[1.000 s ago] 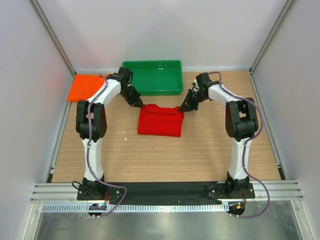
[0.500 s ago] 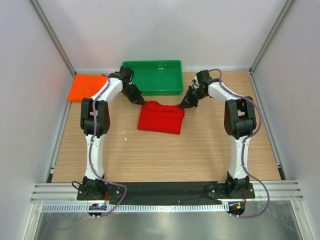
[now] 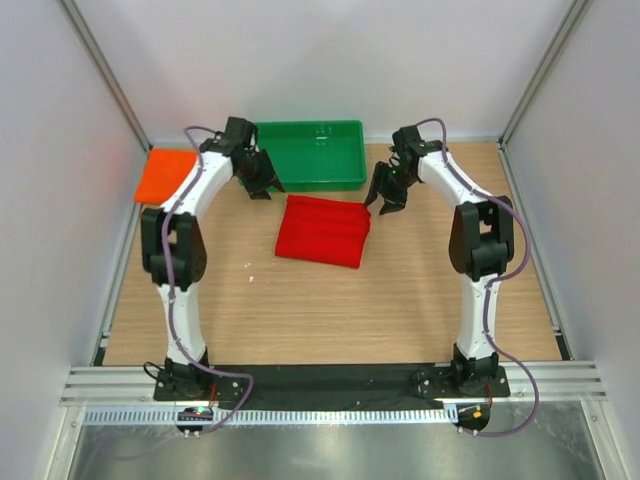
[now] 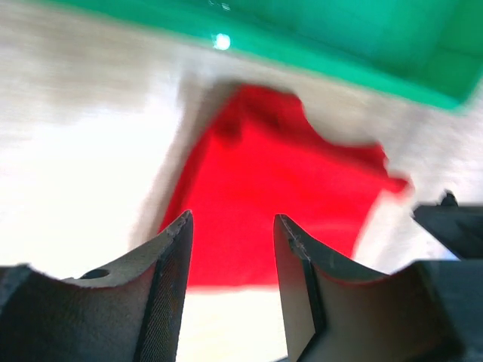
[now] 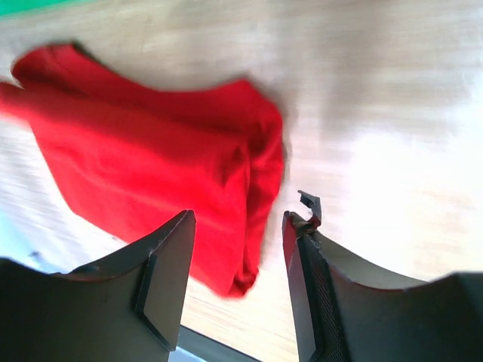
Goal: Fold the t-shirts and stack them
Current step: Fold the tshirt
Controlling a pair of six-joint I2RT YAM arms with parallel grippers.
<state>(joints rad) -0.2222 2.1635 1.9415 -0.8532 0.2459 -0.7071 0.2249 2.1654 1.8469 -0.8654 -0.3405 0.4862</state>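
We see the red shirt [image 3: 323, 231] lying folded just in front of the tray [image 3: 305, 186], our left tool [image 3: 262, 185] and right tool [image 3: 388, 200] both spread and empty, and we judge that stacking it with the orange shirt [image 3: 165, 173], left of the tray, is not yet done.
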